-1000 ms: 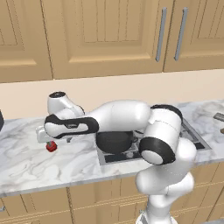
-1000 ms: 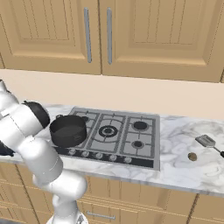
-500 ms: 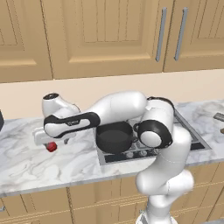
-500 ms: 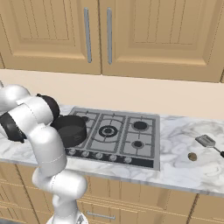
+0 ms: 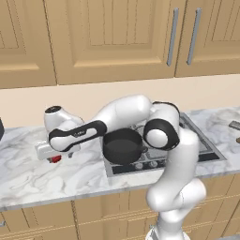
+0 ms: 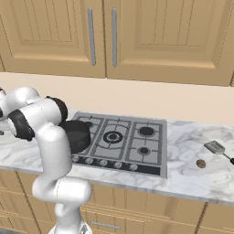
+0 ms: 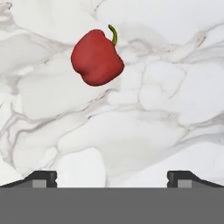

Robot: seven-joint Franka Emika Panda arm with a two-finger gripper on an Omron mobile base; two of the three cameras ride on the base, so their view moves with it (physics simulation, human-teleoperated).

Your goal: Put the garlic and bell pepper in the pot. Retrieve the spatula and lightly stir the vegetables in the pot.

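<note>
Red and small, the bell pepper (image 7: 96, 58) lies on the white marble counter (image 5: 28, 173), left of the stove (image 6: 123, 141). In the hand view it is seen from above, with a short green stem at one side. It sits in the upper part of that view, left of the middle, well apart from the two dark fingertips (image 7: 41, 178) at the bottom edge. Between these tips is only bare marble, so the gripper (image 7: 112, 179) is wide open and holds nothing.

In the left base view the white arm reaches from the right across the stove toward the left, and the hand (image 5: 54, 150) hangs low over the counter. A small piece of the pepper shows just under it. I cannot tell from this view if the hand touches the pepper.

A dark round pot (image 5: 123, 146) stands on the front left burner of the stove, to the right of the hand, and its inside looks dark and flat. In the right base view the pot is partly behind the arm.

At the far right of the counter lies the spatula (image 6: 215, 147), with its grey flat head toward the stove. Near it, on the marble, is a small brownish round thing (image 6: 200, 163); what it is I cannot tell. Wooden cabinets (image 6: 151, 36) hang above.
</note>
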